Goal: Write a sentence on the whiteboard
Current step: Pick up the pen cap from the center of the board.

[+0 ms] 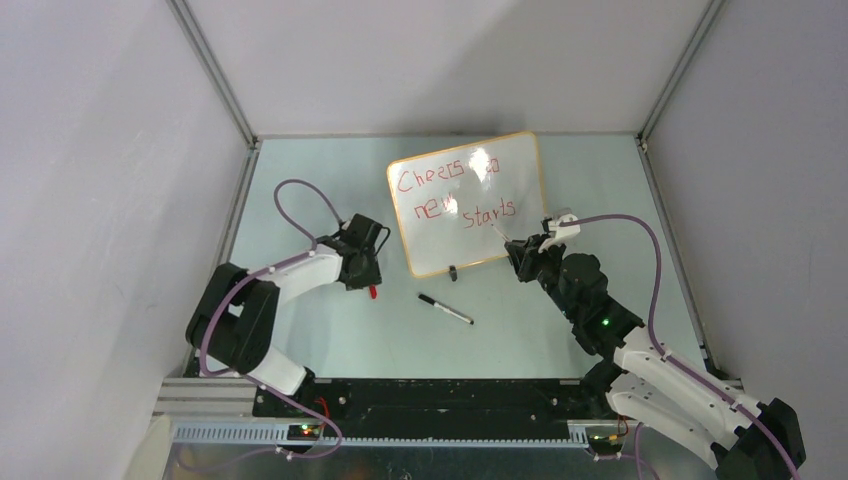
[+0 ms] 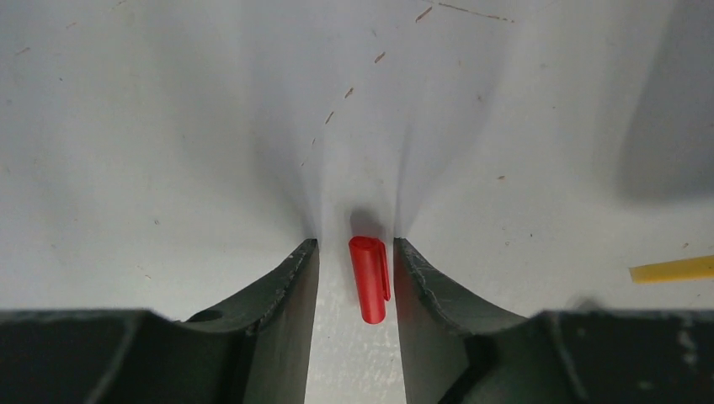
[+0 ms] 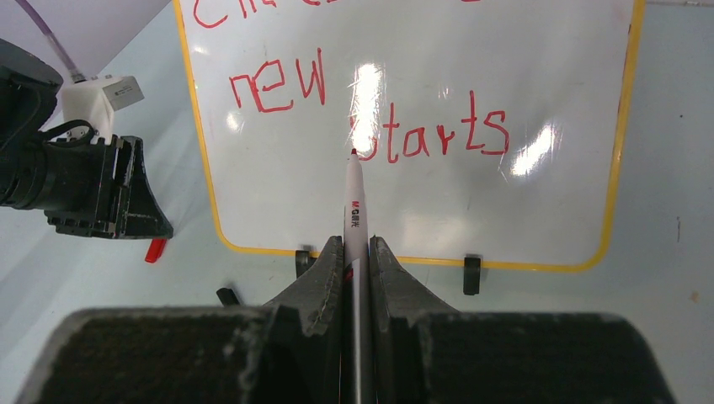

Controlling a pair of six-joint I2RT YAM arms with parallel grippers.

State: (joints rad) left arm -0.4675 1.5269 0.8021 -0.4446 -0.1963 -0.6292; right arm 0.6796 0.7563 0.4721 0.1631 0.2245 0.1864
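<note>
Closest to the overhead camera, your left arm [image 1: 250, 320] and right arm [image 1: 640, 360] rise from the near edge of the pale table [image 1: 400, 340]. Your left gripper [image 1: 366, 280] points down over a small red plastic cap [image 1: 373, 292]. Just right of that lies a loose slim black-and-white pen [image 1: 445, 308], near the large glossy whiteboard [image 1: 440, 245] with its orange-tan rim, which sits mid-table toward the far side. On it you can read the red handwritten sentence [image 1: 455, 195], "Cheers to new starts", in two rows, with glare over part of the top row. Your right gripper [image 1: 516, 252] reaches the board's near right corner with a white marker [image 1: 499, 234]. From the left wrist, the dark fingers [image 2: 278, 286] stand narrow on either side of the red cap on the table, with a gap showing on one side. From the right wrist, the fingers [image 3: 324, 278] are clamped on the white marker. Its red tip lines up with the first letter of "starts" in this view, but is held well above the board.
</note>
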